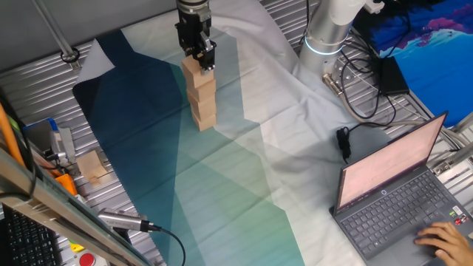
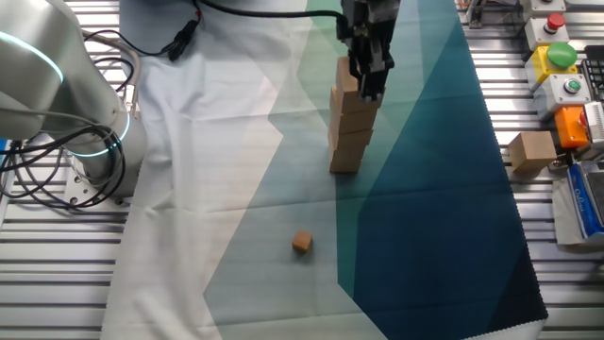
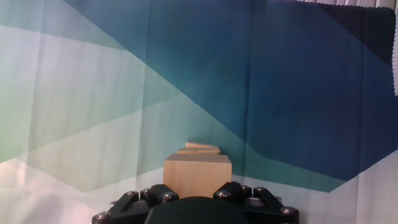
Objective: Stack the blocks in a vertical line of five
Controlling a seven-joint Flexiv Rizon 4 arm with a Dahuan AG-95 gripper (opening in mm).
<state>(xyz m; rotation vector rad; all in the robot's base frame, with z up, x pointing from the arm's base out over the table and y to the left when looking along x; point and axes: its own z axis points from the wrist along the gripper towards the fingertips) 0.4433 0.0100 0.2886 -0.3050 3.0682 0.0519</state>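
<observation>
A leaning stack of plain light-brown wooden blocks (image 1: 202, 103) stands on the blue-green cloth, and shows in the other fixed view (image 2: 351, 132) too. My gripper (image 1: 206, 59) comes straight down onto the top of the stack, also seen in the other fixed view (image 2: 368, 83). Its jaws stand on both sides of the top block (image 1: 192, 71), closed against it. In the hand view the gripper (image 3: 198, 198) flanks that top block (image 3: 198, 173), and edges of lower blocks (image 3: 200, 149) peek out beyond it. The gripper partly hides the top block in both fixed views.
A much smaller wooden cube (image 2: 302, 243) lies on the cloth in front of the stack. A paler tan block (image 1: 93, 166) sits off the cloth on the metal table, also in the other fixed view (image 2: 533, 151). A laptop (image 1: 392, 192) with a person's hand (image 1: 443, 240) is at the right. The robot base (image 1: 329, 33) and cables are nearby.
</observation>
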